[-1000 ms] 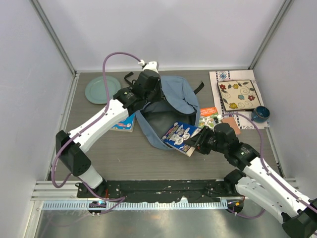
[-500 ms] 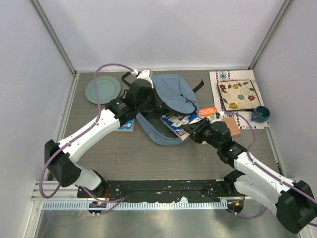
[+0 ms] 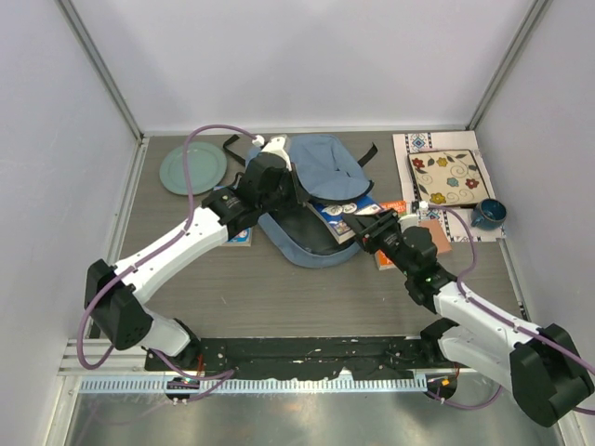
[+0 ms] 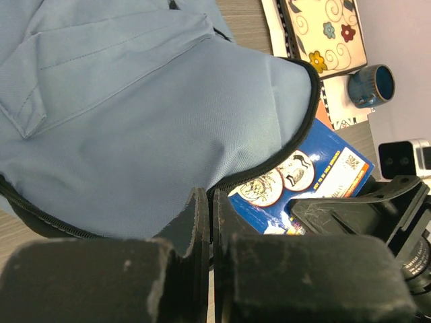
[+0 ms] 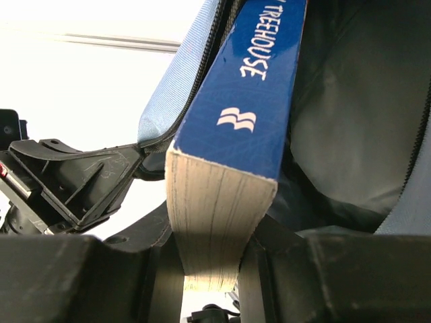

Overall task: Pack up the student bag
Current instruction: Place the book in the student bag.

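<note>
Pinching student bag [image 4: 135,121] rim, L tool [image 4: 210,225]; R tool [image 3: 365,229] grips book [image 5: 236,114].

We find the soft light-blue fabric backpack [image 3: 321,167] mid-counter [image 3: 279,293]. The round pale-green plate [image 3: 192,168] lies at its 9 o'clock, and the square floral tile [image 3: 449,177] at its 3 o'clock. The dark-blue mug [image 3: 487,214] is just beside the tile, at the tile's 4 o'clock. The glossy blue paperback book [image 3: 337,214] sits partly in the backpack's mouth, at 5 o'clock.
</note>
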